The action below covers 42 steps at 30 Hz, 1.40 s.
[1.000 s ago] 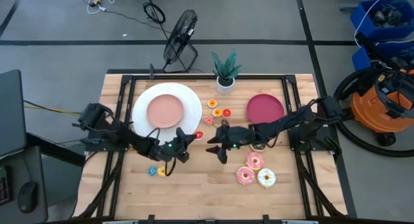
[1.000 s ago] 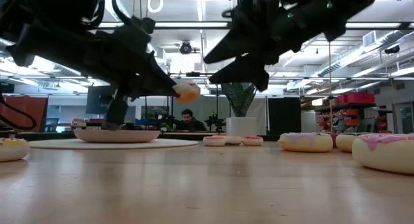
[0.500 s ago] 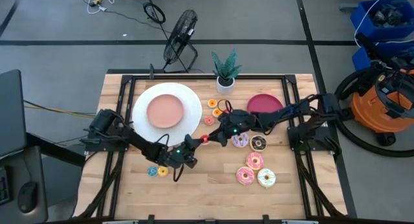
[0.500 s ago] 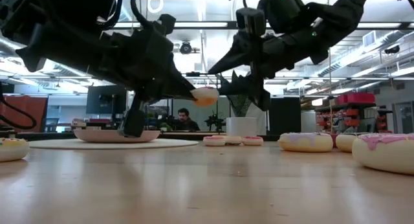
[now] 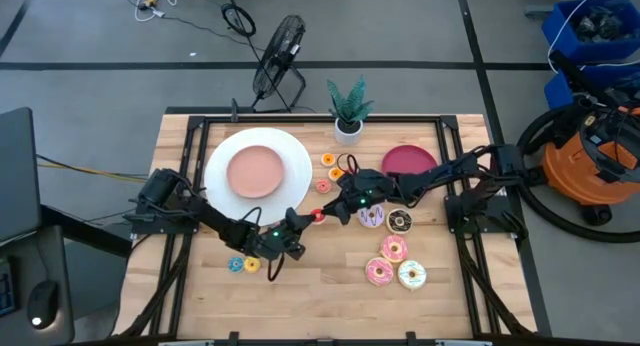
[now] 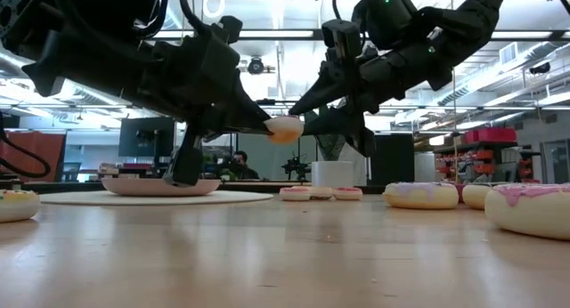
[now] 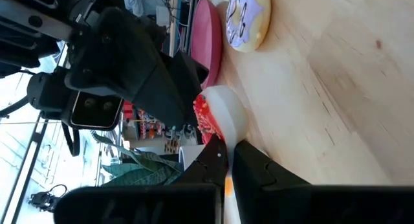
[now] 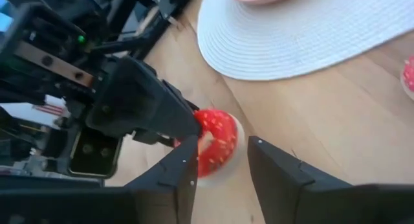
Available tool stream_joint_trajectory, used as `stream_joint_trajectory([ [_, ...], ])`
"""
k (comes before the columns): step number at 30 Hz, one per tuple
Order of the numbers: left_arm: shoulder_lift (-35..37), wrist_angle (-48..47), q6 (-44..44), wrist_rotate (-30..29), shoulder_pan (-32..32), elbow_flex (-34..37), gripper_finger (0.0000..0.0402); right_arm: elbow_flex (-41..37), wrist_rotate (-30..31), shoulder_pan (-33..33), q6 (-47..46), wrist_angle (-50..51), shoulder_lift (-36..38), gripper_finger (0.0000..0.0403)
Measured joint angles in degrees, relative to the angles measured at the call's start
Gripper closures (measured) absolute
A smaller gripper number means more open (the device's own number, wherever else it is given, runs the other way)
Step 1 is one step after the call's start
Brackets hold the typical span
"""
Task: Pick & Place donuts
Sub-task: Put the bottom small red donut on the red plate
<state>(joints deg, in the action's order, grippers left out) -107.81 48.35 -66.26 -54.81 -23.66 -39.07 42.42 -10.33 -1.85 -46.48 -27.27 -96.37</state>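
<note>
A small red-frosted donut (image 5: 318,214) hangs above the table's middle, with my left gripper (image 5: 306,219) shut on it from the left. My right gripper (image 5: 337,203) comes at it from the right and is open. Its fingers (image 8: 184,169) stand on either side of the donut (image 8: 217,145). Larger donuts lie on the boards to the right: purple (image 5: 371,217), chocolate (image 5: 400,222), two pink (image 5: 393,249), white (image 5: 412,275). Tiny donuts lie at the far middle (image 5: 336,173) and the near left (image 5: 243,265). My left gripper pinches the small donut's rim (image 7: 217,134) between its two fingertips, coming nearly level from the table's left. The donut (image 6: 285,128) is lifted clear of the table, its red frosting turned toward the right gripper. My right gripper: whether a finger touches the donut I cannot tell.
A big white plate (image 5: 290,161) with a pale pink dish (image 5: 255,172) sits at the far left. The magenta dish (image 5: 410,164) is at the far right, under the right arm. A potted plant (image 5: 348,111) stands at the far edge. Bare boards lie along the near edge.
My left gripper has carried the small donut toward the table's right, still clear of the boards. My right gripper has swung toward the far edge and the donut, rolling its wrist. Its fingers have narrowed around the donut. Both arms barely moved in the last half second.
</note>
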Motion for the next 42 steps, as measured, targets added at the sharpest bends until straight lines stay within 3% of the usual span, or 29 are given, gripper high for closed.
stream_joint_trajectory([
  [12, 0.0, 1.7, 0.0, 0.2, 0.0, 0.0, 0.0386, 0.1, 0.0, 0.1, 2.5, -0.5, -1.6, 0.0323],
  [19, 0.0, 2.7, 0.7, 0.0, 0.1, 0.0, 0.0386, 0.1, -1.3, 0.4, 5.8, -1.0, -1.6, 0.0391],
  [26, 0.0, 2.8, 8.2, 0.2, 1.2, 0.0, 0.0376, 0.1, 1.2, 1.1, 10.2, -0.3, -1.3, 0.04],
  [30, 0.0, 2.3, 12.0, 1.0, 1.4, 0.0, 0.0327, 0.1, 5.6, 1.2, 13.1, 5.2, 0.7, 0.0401],
  [35, 0.1, 2.2, 15.7, -1.9, 1.4, 0.0, 0.0227, 0.1, 13.7, 1.2, 15.9, 17.4, 6.3, 0.0402],
  [38, 0.2, 2.2, 20.2, -7.3, 1.4, 0.7, 0.0178, 0.1, 20.1, 0.7, 17.2, 28.6, 11.2, 0.0402],
  [42, 0.2, 2.0, 29.7, -8.5, 1.4, 3.9, 0.0153, 0.1, 30.3, -1.0, 16.7, 47.3, 18.9, 0.0403],
])
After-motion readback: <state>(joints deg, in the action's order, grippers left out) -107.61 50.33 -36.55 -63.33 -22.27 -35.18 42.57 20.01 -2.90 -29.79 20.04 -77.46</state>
